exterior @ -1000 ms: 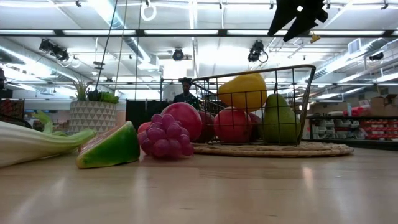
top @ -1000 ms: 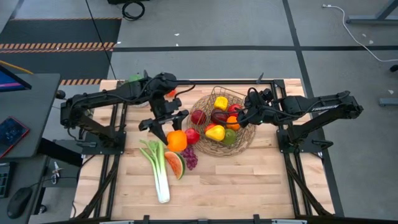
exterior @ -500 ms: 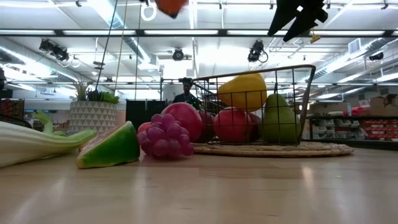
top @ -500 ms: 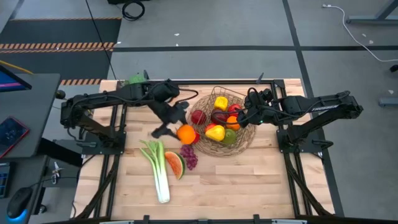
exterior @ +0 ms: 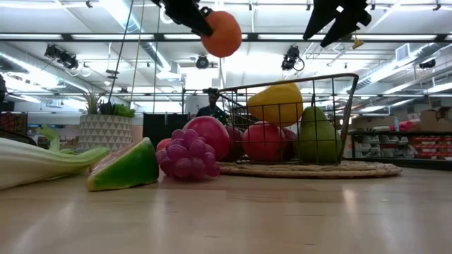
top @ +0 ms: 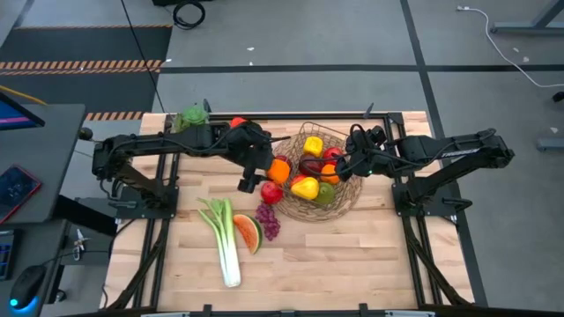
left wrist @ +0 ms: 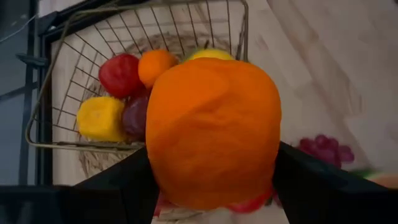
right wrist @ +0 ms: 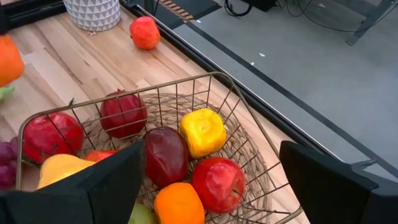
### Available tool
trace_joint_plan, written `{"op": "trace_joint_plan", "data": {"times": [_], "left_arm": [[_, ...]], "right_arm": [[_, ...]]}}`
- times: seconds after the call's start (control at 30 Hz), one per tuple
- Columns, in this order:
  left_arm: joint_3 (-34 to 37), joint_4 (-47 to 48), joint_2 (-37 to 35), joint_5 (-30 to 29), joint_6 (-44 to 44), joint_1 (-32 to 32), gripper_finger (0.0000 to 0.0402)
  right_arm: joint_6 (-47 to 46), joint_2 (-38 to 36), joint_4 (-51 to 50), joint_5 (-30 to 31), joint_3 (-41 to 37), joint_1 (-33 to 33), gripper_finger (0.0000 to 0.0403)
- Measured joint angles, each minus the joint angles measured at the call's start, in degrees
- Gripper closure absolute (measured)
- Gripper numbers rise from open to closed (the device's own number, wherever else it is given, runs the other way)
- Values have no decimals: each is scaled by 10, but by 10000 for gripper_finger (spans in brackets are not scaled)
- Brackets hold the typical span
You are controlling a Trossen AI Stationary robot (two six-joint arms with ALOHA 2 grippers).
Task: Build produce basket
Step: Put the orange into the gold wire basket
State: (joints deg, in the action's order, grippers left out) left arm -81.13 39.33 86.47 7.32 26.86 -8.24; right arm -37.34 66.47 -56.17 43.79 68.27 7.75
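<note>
Left gripper (exterior: 200,20) jaws hold orange (top: 279,170) across its middle: light, rigid, smooth. Right gripper (top: 339,165) jaws wide over basket (top: 345,195).

overhead, table-level, 2 wrist cams, all share basket (top: 317,174)

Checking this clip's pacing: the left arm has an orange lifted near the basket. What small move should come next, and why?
Probably carry it a little farther over the basket before releasing. The left end effector holds the orange high in the air, at the basket's near rim rather than over its middle. The right end effector hovers open over the far side.
</note>
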Motion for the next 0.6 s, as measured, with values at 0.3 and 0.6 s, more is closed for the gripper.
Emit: {"op": "trace_joint_plan", "data": {"times": [0.3,0.6], "left_arm": [[0,6,-2,0,104,2,131],[0,57,-2,1,559,50,131]], "right_arm": [[0,0,0,-1,0,0,30],[0,0,0,-3,0,0,30]]}}
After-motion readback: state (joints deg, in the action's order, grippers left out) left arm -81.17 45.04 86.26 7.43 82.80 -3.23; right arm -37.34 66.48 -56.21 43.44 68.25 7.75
